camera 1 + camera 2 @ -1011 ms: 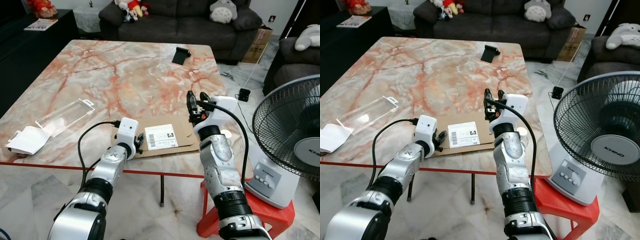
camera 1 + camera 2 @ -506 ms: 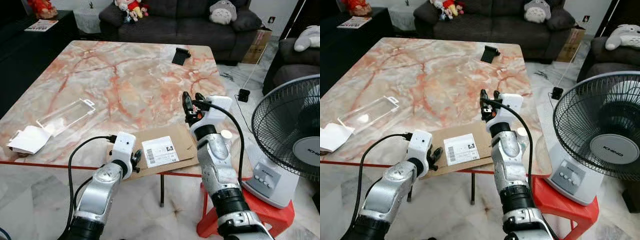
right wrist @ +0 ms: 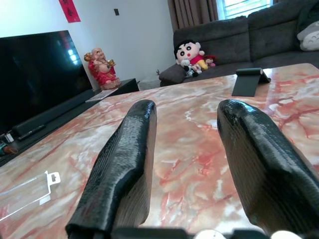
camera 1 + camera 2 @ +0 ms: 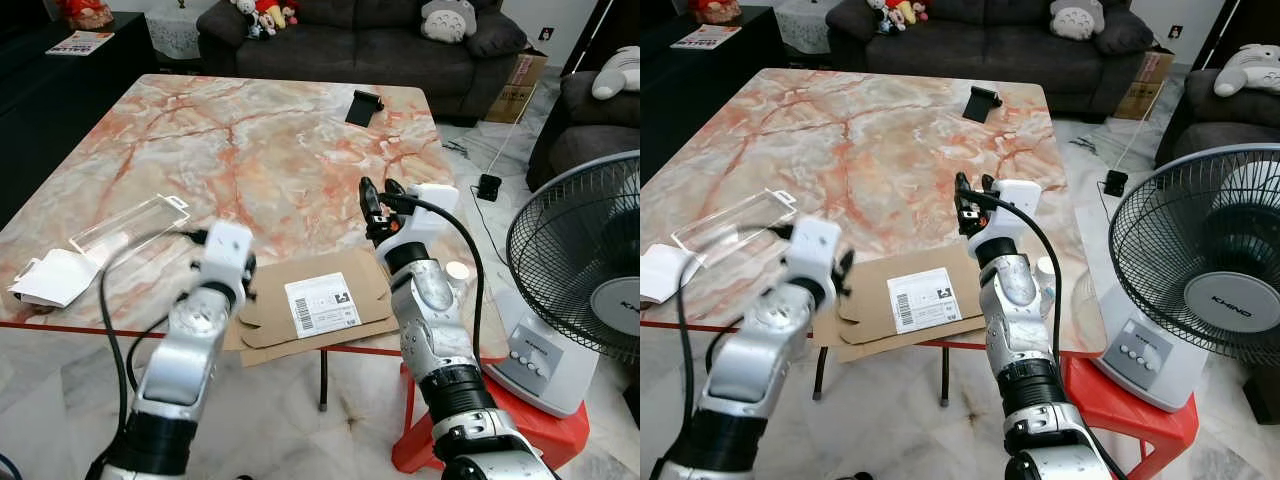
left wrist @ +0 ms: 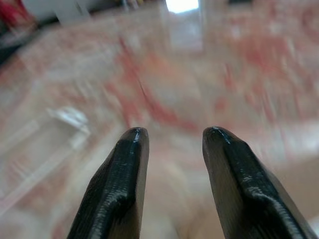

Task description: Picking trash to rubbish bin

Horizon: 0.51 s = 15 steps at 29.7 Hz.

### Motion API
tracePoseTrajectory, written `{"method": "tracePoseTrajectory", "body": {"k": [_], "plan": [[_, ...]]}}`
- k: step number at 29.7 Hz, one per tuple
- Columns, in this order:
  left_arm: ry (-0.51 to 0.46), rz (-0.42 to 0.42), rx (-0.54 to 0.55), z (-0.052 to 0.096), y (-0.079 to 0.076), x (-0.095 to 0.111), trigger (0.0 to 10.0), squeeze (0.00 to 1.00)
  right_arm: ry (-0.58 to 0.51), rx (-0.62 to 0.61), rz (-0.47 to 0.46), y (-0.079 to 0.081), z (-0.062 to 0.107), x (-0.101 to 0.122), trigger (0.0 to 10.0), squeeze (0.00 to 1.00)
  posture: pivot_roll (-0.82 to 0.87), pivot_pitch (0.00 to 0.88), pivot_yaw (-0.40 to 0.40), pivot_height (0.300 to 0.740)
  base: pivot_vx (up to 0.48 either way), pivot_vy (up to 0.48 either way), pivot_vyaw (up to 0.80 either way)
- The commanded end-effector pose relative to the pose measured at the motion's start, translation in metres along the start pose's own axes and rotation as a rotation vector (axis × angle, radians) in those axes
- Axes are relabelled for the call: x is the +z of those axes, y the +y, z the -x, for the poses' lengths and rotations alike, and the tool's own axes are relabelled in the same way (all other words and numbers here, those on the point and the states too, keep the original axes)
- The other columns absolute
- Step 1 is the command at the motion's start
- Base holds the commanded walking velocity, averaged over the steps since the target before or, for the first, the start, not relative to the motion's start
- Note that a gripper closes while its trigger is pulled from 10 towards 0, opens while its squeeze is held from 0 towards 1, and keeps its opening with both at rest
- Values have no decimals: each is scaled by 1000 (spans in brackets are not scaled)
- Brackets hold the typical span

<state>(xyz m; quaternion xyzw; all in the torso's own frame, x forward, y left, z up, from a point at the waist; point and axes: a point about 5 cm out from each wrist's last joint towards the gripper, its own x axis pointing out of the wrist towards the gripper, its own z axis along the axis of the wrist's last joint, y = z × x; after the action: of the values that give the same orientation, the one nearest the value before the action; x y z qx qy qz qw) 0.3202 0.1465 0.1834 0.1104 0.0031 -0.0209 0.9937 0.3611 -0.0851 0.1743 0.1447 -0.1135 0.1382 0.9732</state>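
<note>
A flattened cardboard box [image 4: 310,305] with a white shipping label lies at the front of the marble table [image 4: 250,150], its near part hanging over the edge. My left gripper [image 4: 247,272] hovers just above the cardboard's left end. In the left wrist view its fingers [image 5: 129,164] stand open with nothing between them. My right gripper [image 4: 375,205] is held level, pointing forward, beyond the cardboard's far right corner, open and empty. A clear plastic package [image 4: 130,228] and a crumpled white paper [image 4: 50,278] lie at the table's left front.
A black phone stand [image 4: 363,105] sits at the table's far side. A standing fan [image 4: 590,270] is on my right, with a red plastic stool [image 4: 430,440] under the table's right corner. A dark sofa [image 4: 400,45] is behind the table.
The cardboard slid toward the front edge and now overhangs it. My left arm dipped to the edge, then rose over the cardboard's left end. The right gripper barely moved.
</note>
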Motion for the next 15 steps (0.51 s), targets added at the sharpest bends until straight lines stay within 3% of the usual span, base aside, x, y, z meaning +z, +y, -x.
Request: {"method": "tracePoseTrajectory", "body": {"k": [1,8,10,11,12,13,15], "plan": [[-60,22,29,-1,4,7,10000,1000,-9,10,-8,2,-3,1,10000,0,49,52,-69,740,0,0,0],[-168,103,46,-6,4,8,10000,1000,2,16,-8,2,-3,-3,10000,0,47,38,-72,740,0,0,0],[-197,82,40,-7,1,7,10000,1000,7,20,-4,2,-3,-4,10000,0,40,29,-72,740,0,0,0],[-220,62,39,-7,-1,7,10000,502,9,22,-3,3,-3,-5,10000,0,38,26,-71,740,0,0,0],[-220,62,39,-7,-1,7,10000,502,9,22,-3,3,-3,-5,10000,0,38,26,-71,740,0,0,0],[-243,50,46,-7,-3,7,10000,0,11,23,-4,3,-3,-5,10000,0,36,21,-71,740,0,0,0],[-247,68,71,-7,-2,3,10000,0,18,25,-3,3,-2,-8,10000,0,36,18,-72,740,0,0,0]]}}
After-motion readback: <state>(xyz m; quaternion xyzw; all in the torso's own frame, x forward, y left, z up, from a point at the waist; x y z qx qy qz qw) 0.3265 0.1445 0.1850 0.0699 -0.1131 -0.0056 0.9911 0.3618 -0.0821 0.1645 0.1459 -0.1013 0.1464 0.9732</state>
